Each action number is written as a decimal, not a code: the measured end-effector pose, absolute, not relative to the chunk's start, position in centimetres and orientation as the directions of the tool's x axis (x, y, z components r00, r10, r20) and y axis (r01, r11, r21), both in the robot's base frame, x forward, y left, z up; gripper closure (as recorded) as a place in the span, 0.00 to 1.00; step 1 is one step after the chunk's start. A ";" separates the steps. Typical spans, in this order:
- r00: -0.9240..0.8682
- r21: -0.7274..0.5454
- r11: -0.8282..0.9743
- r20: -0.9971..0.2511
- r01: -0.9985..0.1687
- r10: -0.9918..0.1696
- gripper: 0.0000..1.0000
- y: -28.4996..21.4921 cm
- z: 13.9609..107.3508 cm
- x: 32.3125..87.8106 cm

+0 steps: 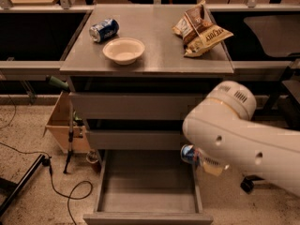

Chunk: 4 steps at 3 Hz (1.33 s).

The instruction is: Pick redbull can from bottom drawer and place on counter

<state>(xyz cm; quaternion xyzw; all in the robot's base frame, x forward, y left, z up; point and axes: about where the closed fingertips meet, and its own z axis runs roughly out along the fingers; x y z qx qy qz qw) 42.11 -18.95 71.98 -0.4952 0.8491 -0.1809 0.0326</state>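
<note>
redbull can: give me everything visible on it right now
Only part of the can shows: a blue metallic side and a paler, silvery end facing left, so it seems tilted or sideways. It pokes out from under the white arm, above the right wall of the open bottom drawer, just below the middle drawer front. The pincer sits right behind it, mostly hidden by the arm. Contact between them can't be seen.
</note>
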 end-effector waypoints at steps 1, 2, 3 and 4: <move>-0.512 -0.382 0.432 0.134 -0.817 -0.849 1.00 -20.4 77.3 47.2; -0.518 -0.423 0.437 0.095 -0.794 -0.850 1.00 -20.3 83.1 51.3; -0.526 -0.458 0.457 0.027 -0.762 -0.850 1.00 -19.5 86.4 53.1; -0.526 -0.458 0.457 0.027 -0.762 -0.850 1.00 -19.5 86.4 53.1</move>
